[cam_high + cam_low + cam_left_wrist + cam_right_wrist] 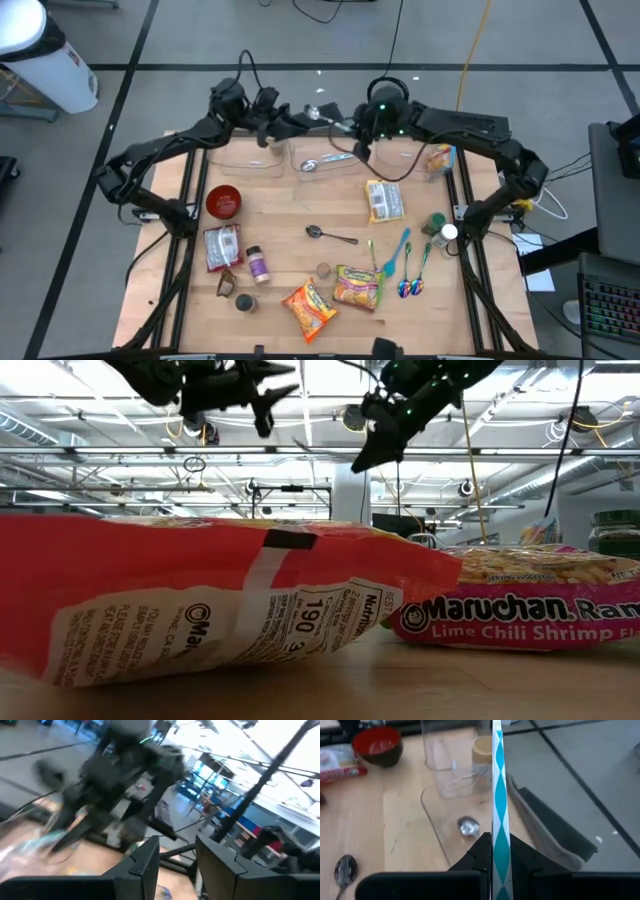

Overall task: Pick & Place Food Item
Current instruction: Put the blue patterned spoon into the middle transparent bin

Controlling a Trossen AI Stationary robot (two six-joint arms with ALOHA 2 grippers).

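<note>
The right claw is pressed together on a thin teal-and-white patterned handle, not on food, and it hangs above the middle clear bin at the far edge of the table. The left claw hovers close beside it over the bins with its fingers spread and nothing between them. We judge the step in hand to be dropping this utensil into the bin that already holds a metal spoon. To do it well, we lower the handle inside the bin walls before we release. We keep it upright so that it does not catch the rim, and we keep the left arm clear of the path. The food is elsewhere. We count five noodle packets: one lies in the right bin and four lie on the table. We also count three clear bins, one red bowl and three metal spoons, the second lying on the table and the third held in the right claw. Three coloured utensils lie near the right edge, and about six small jars are scattered around, though these are too small to count exactly.
</note>
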